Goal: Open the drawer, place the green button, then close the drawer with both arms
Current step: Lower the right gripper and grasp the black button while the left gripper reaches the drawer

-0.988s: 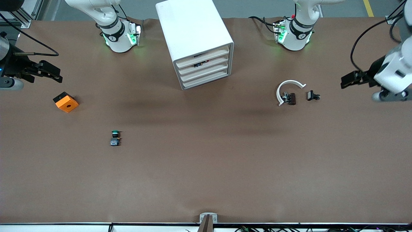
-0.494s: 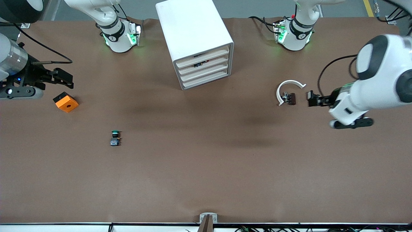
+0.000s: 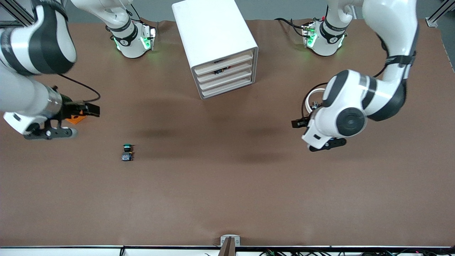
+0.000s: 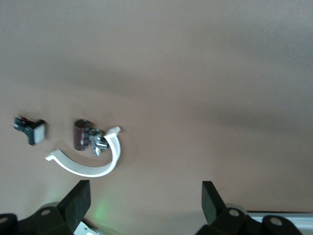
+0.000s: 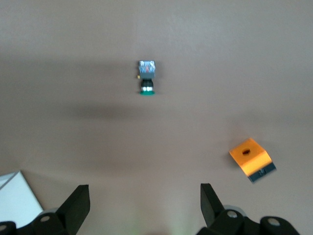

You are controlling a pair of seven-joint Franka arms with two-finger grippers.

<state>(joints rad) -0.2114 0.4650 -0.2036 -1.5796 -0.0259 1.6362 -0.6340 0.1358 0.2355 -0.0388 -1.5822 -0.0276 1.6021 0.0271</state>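
The white cabinet (image 3: 217, 42) stands between the two arm bases, its four drawer fronts (image 3: 224, 76) all pushed in. The button (image 3: 127, 152), green cap on a black and blue body, lies on the brown table toward the right arm's end; it also shows in the right wrist view (image 5: 146, 78). My right gripper (image 3: 90, 109) is open and empty in the air over the orange block (image 3: 76, 118), apart from the button. My left gripper (image 3: 298, 123) is open and empty beside the white curved piece (image 3: 310, 96), toward the left arm's end.
The orange block with a dark hole (image 5: 252, 159) lies farther from the front camera than the button. A white curved piece (image 4: 88, 164), a brown cylinder part (image 4: 80, 134) and a black clip piece (image 4: 30, 129) lie together. A cabinet corner (image 5: 14, 200) shows in the right wrist view.
Both arms have swung in from the table's ends toward its middle. The left gripper passed over the clip pieces; the right gripper came over the orange block. No object moved.
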